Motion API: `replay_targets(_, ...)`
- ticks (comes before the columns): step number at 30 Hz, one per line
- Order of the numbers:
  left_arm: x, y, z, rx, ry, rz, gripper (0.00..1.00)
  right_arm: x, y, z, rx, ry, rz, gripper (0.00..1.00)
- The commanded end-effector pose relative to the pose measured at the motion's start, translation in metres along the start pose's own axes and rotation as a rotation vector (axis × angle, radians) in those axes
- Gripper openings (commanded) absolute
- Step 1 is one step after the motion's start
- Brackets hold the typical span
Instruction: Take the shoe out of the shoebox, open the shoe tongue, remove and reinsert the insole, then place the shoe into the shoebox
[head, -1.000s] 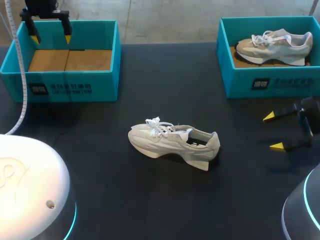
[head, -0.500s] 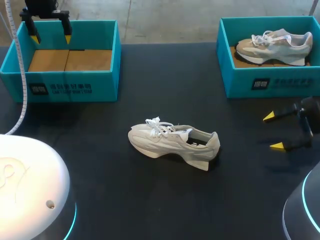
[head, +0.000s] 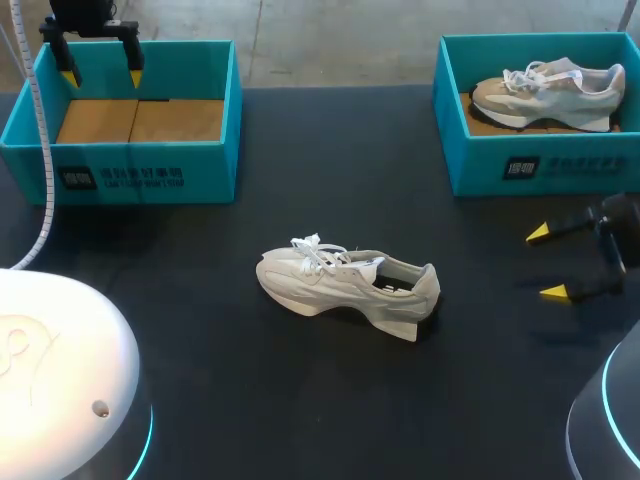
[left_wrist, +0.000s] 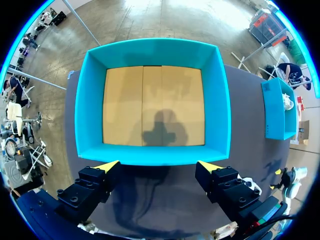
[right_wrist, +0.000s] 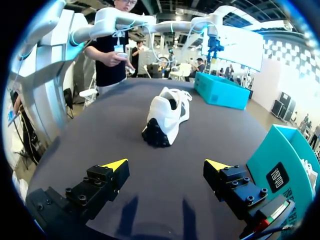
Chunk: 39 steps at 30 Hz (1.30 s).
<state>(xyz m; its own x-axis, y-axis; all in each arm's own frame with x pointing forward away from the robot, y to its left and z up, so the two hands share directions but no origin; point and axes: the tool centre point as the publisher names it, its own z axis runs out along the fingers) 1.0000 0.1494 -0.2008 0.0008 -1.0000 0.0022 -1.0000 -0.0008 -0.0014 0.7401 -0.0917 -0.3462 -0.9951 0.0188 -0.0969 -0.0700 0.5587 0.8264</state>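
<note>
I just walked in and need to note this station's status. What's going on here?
Nothing is being held right now. A white shoe sits on the black table, outside both boxes. The left hand hangs open above the empty teal shoebox. The right hand is open near the table, pointing toward the shoe's heel. A second shoe lies in the other shoebox.

l claw (head: 101, 77) & r claw (head: 545, 263): black, screws, yellow tips; arm shell (head: 60, 360) white w/ cyan ring.
</note>
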Motion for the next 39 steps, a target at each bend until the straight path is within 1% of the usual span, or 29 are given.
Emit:
replay_targets(1,0.000,0.000,0.000,-0.001,-0.001,0.000,1.00,0.005,0.003,0.004,0.002,-0.031,0.008,1.00)
replay_targets(10,0.000,0.000,0.000,-0.001,-0.001,0.000,1.00,0.015,0.009,0.020,0.022,-0.087,0.060,1.00)
replay_targets(16,0.000,0.000,0.000,-0.001,-0.001,0.000,1.00,0.024,0.012,0.032,0.010,-0.170,0.116,1.00)
replay_targets(22,0.000,0.000,0.000,-0.001,-0.001,0.000,1.00,0.031,0.013,0.043,0.018,-0.242,0.166,1.00)
replay_targets(25,0.000,0.000,0.000,-0.001,-0.001,0.000,1.00,0.035,0.015,0.051,0.018,-0.285,0.191,1.00)
replay_targets(30,0.000,0.000,0.000,-0.001,-0.001,0.000,1.00,0.038,0.016,0.066,0.015,-0.297,0.201,1.00)
replay_targets(39,0.000,0.000,0.000,-0.001,-0.001,0.000,1.00,0.036,0.020,0.096,0.013,-0.297,0.207,1.00)
